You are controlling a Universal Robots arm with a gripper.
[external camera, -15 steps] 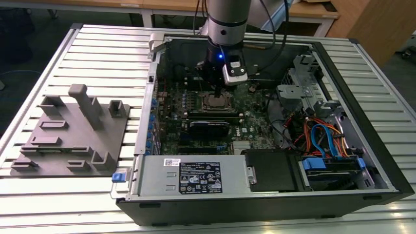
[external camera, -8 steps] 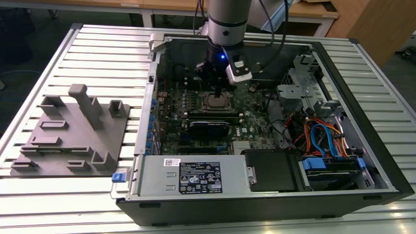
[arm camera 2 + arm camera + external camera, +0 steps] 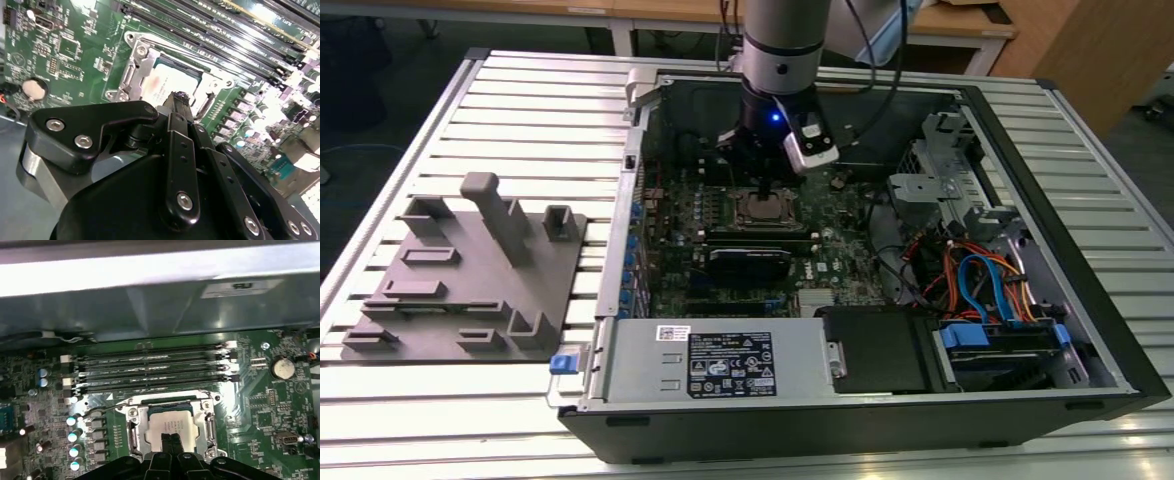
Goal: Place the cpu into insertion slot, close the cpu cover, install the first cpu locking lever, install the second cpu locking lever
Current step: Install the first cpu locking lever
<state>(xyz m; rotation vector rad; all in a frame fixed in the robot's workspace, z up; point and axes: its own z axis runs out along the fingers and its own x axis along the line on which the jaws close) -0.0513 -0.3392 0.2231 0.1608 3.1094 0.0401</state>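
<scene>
At the upper centre of the exterior view, inside the computer case (image 3: 881, 432), my end effector (image 3: 766, 188) is pinched narrow and holds nothing. Its tips are on or just above the cpu (image 3: 167, 421), which lies in the insertion slot (image 3: 170, 405), framed by the cpu cover (image 3: 132, 432). An off-centre push could tilt the chip and bend contacts, and my tips could skid on its smooth metal onto the cover.
</scene>
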